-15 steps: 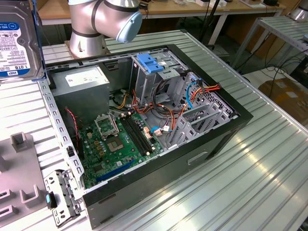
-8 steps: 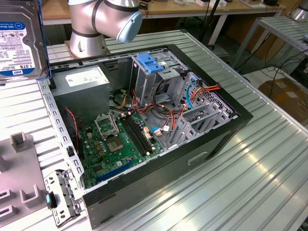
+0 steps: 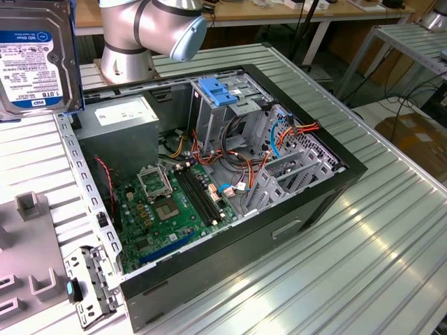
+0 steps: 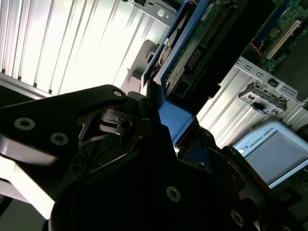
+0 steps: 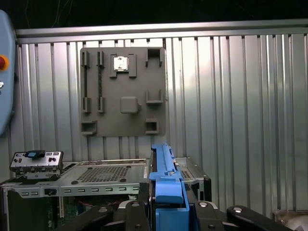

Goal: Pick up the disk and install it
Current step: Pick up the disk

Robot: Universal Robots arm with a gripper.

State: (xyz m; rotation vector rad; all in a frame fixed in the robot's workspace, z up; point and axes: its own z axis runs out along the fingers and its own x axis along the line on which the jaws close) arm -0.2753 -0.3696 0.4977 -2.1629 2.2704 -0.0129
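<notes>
Exterior view: high, angled down, mid-range on open PC case [image 3: 230, 258] + table [image 3: 391, 265]; disk [image 3: 31, 56] v. close at the exterior view's left. First wrist view: behind tool [image 5: 167, 211], looks along disk edge onto table, grey fixture plate [image 5: 122, 91]. Second wrist view: v. close on tool from the other side. All 3 share case, table, disk.

Blue-railed disk [image 3: 35, 59] — white-and-blue label outward — aloft between the jaws

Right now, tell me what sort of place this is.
Probably a robotics lab bench for computer assembly: an open computer case on a ribbed metal table, the robot arm's base standing by it, a grey fixture plate alongside, and the gripper clamped on the disk.
</notes>
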